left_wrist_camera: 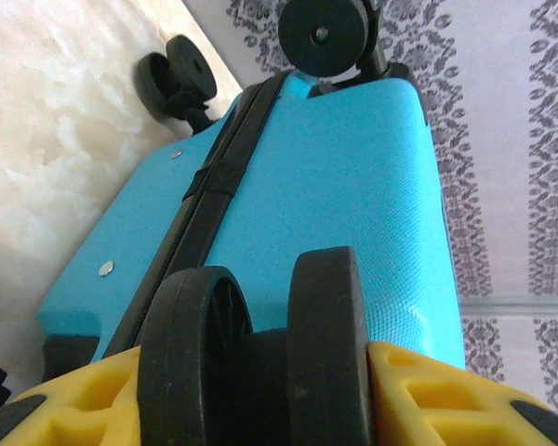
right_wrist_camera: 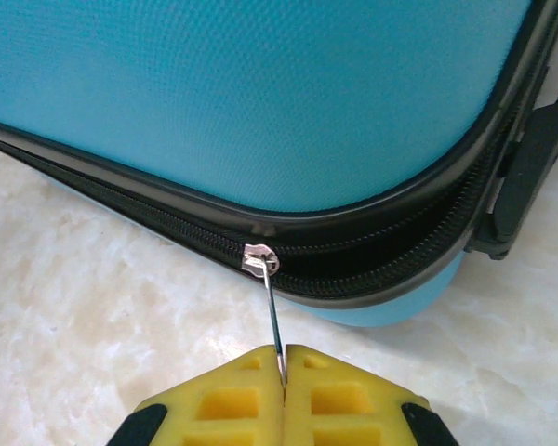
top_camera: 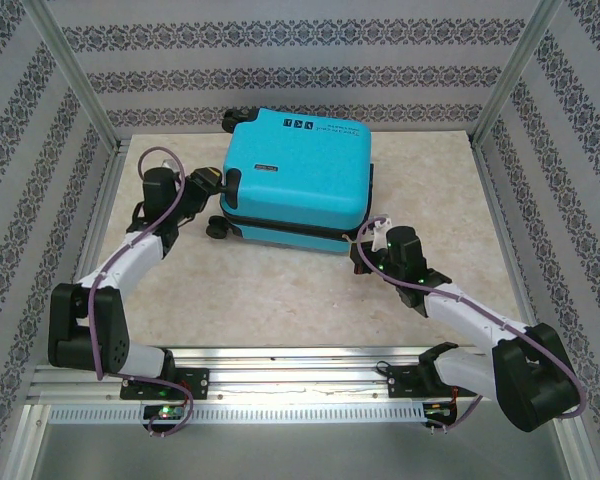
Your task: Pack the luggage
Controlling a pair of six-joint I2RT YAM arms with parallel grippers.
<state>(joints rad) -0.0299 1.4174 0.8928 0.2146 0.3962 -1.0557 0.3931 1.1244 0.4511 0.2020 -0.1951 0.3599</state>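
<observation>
Right tool [right_wrist_camera: 284, 364], arm outstretched, tight on the zipper pull [right_wrist_camera: 272, 316] of the luggage [right_wrist_camera: 260, 93]; left tool [left_wrist_camera: 256, 381] astride a wheel [left_wrist_camera: 327, 334], grip unclear.

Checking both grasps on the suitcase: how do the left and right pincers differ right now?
The left pincer stands spread wide around a black twin caster wheel; the right pincer is pressed fully shut on a thin silver metal zipper pull. The left one works at the wheel end of the turquoise hard-shell suitcase, the right one at its near zipper corner. Both have yellow fingers and grip part of that suitcase.
</observation>
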